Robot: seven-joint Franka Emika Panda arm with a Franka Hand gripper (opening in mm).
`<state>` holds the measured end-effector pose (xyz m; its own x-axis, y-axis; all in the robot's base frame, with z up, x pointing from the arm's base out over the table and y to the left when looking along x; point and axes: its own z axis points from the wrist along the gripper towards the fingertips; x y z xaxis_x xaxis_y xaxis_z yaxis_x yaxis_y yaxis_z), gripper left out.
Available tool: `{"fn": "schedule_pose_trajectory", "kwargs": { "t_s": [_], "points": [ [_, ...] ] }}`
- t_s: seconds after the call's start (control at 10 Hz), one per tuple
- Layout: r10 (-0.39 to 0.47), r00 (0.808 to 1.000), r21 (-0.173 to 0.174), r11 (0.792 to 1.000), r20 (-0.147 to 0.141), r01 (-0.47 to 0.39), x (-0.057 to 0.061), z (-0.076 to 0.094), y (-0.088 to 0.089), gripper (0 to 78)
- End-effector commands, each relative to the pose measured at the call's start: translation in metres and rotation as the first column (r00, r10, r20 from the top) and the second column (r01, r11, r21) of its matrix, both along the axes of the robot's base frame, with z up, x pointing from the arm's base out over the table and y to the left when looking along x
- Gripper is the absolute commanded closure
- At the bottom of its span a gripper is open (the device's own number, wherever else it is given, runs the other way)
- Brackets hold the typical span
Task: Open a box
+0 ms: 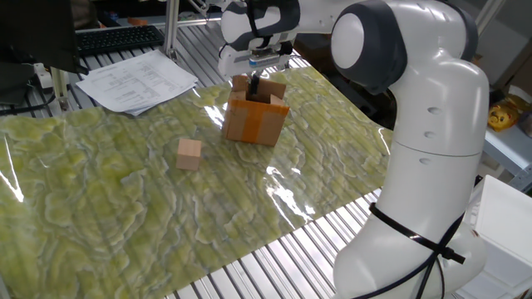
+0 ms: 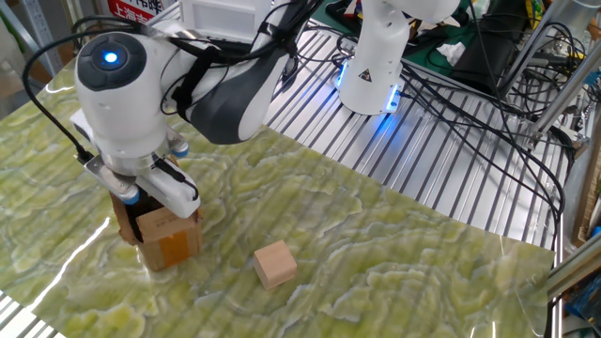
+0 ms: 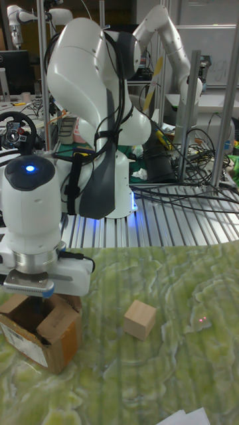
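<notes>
A small brown cardboard box (image 1: 255,116) (image 2: 161,231) (image 3: 43,329) with a band of orange tape down its side is seen standing upright on the green marbled sheet, toward the far side in the one fixed view and at the near left in the other fixed view. Its top is open: the flaps are raised and splayed outward, one standing at the far edge, another leaning to the right. A white label is visible on one side wall in the tall fixed view. The base lies flat on the sheet. The interior is partly in view, with my closed fingers reaching down into it.
</notes>
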<state>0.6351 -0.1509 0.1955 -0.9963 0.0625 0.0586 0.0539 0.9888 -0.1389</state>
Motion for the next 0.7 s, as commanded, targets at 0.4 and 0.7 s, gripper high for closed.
{"fn": "schedule_pose_trajectory", "kwargs": {
  "t_s": [0.4,0.7],
  "points": [
    [-0.017,0.999,0.013,1.0,0.038,0.017,-0.003,-0.017,-0.003,77.6],
    [-0.114,0.992,0.115,0.988,0.047,0.108,0.003,-0.012,0.013,77.6]
  ]
}}
